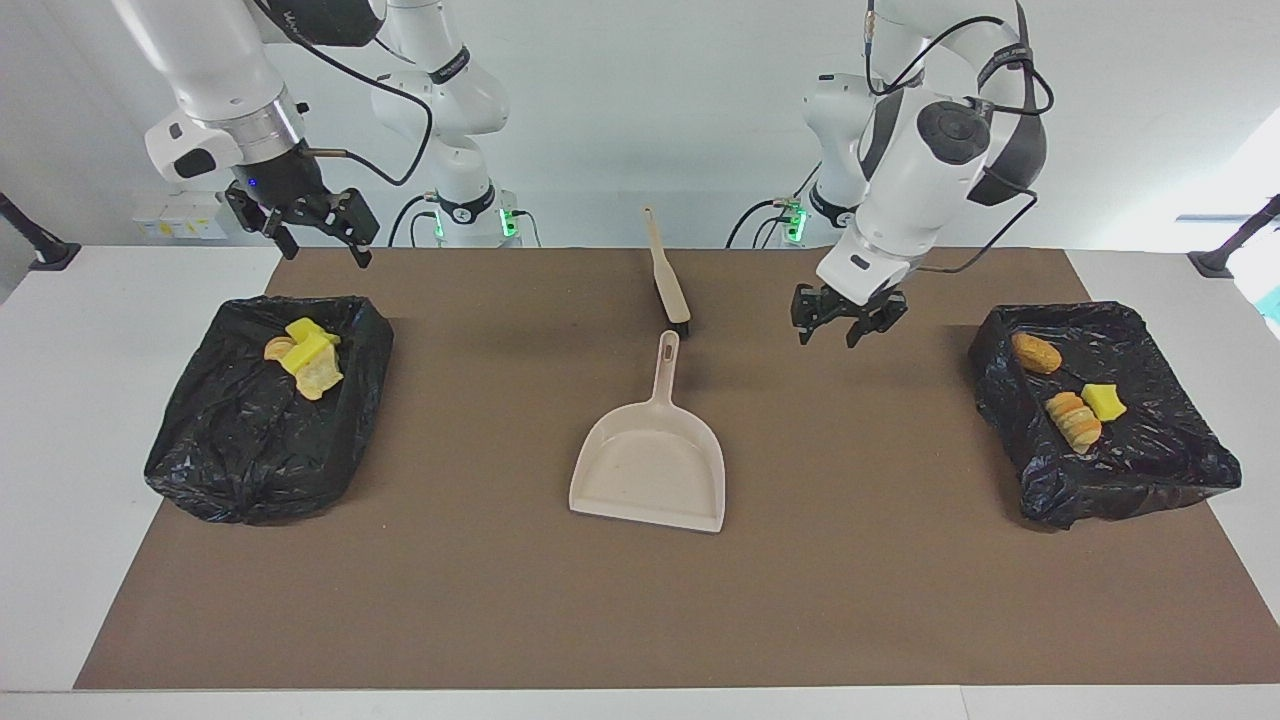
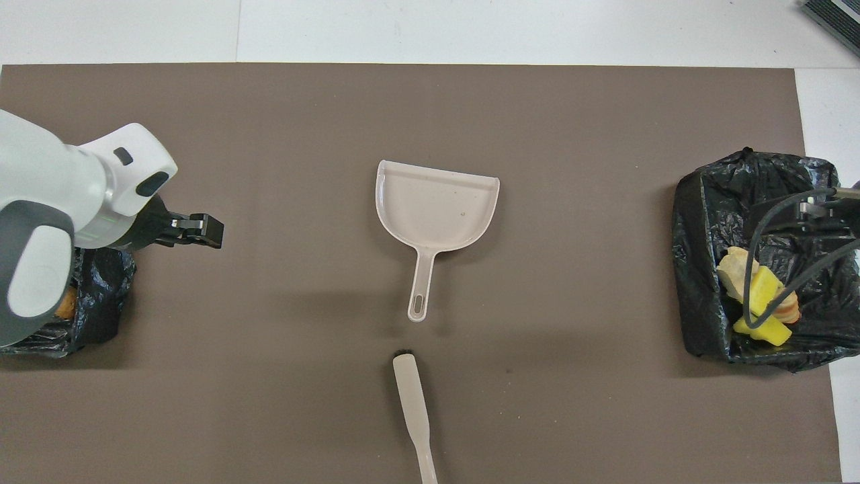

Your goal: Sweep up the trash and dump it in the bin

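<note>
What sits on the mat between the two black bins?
In the facing view, the dustpan and brush lie between the two bins, on otherwise bare brown mat.

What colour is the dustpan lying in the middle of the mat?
Pale beige; the dustpan shows best in the overhead view.

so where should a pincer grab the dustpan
By the handle, from straight above. The dustpan lies flat on the mat, its thin straight handle pointing toward the robots with bare mat on both sides. The scoop looks too wide and flat to pinch.
</note>
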Controlling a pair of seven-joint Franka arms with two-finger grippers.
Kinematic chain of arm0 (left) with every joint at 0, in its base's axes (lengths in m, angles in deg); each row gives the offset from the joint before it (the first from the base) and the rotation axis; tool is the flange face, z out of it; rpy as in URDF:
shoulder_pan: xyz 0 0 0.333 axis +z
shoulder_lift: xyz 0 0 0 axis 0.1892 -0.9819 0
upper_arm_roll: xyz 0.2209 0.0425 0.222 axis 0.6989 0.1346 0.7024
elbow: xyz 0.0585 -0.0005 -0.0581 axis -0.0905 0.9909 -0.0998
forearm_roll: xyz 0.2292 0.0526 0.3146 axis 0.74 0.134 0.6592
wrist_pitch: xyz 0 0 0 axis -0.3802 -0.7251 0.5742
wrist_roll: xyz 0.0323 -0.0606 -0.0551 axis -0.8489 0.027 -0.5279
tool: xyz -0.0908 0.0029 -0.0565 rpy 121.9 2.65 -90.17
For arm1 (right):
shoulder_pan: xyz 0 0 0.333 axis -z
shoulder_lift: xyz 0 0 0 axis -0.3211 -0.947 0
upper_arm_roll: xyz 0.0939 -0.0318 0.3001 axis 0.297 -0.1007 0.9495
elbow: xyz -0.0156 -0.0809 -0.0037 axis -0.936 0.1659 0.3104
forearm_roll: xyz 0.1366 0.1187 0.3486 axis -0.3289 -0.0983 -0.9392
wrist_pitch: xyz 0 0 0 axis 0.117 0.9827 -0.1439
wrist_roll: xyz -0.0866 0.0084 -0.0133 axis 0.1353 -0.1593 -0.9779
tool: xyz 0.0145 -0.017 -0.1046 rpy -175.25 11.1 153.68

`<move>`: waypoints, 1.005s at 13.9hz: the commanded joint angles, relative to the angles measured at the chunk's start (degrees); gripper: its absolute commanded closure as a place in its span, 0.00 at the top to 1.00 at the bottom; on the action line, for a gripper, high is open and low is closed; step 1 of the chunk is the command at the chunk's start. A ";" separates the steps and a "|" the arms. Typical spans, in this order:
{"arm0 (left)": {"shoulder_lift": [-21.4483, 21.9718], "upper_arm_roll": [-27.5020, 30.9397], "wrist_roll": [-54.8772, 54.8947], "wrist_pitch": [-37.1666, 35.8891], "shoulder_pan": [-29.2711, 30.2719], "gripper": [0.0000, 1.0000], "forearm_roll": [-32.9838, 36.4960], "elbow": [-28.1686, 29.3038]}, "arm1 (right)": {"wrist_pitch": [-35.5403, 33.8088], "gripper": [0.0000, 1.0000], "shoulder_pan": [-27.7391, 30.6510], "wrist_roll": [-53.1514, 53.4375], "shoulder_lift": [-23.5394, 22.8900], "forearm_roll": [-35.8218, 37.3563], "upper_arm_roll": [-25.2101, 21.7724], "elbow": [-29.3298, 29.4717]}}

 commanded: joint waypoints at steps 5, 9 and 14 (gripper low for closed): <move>1.90 -0.41 1.80 -5.61 2.21 1.00 4.51 -6.15 | 1.23 1.00 0.12 1.02 1.16 -0.75 0.01 -1.57; 5.32 0.55 2.06 -5.52 2.21 1.00 4.42 -5.81 | 1.23 1.00 0.12 1.02 1.16 -0.75 0.01 -1.48; 7.34 0.91 1.79 -5.69 2.21 1.00 4.51 -6.33 | 1.23 1.00 0.12 1.02 1.16 -0.75 0.01 -1.57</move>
